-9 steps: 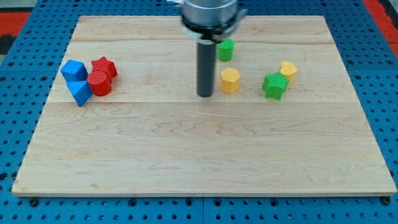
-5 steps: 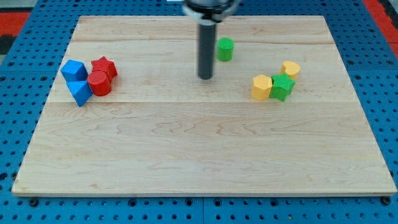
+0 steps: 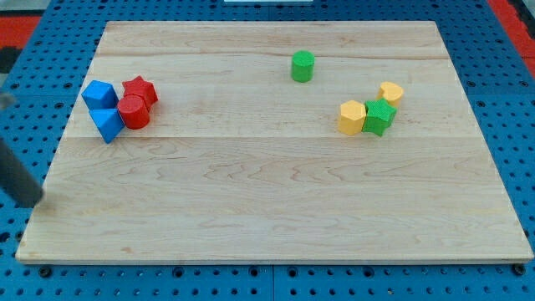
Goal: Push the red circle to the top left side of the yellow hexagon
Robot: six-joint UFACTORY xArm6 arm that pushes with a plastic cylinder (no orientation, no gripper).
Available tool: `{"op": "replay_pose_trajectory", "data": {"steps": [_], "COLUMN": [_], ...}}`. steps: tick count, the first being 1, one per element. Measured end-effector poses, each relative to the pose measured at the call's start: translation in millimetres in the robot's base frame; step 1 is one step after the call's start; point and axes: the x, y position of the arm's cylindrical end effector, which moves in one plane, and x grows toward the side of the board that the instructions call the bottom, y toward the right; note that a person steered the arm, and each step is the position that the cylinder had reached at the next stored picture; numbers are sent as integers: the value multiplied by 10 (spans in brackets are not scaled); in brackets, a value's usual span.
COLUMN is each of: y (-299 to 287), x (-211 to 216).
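A: Camera view: my tip (image 3: 32,203) is blurred at the desk's (image 3: 267,209) left edge, rod cut off. No fingers on it, nothing held.
B: Red circle (image 3: 133,111)?
A: Left cluster, touching red star (image 3: 141,89), well apart from yellow hexagon (image 3: 352,117).

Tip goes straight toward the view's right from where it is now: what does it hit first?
Likely nothing: my tip, blurred at the left edge of the board, sits below the lower blue block and the red circle, so that line looks free.
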Motion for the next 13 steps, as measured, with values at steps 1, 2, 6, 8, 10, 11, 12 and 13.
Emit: {"op": "replay_pose_trajectory", "data": {"steps": [1,2,6,8,10,11,12,13], "y": [3,222,545,1759,1944,2277,2759,2495], "x": [-197,-658,-1315,-1711,-1536,-1536,-1444,-1214]}}
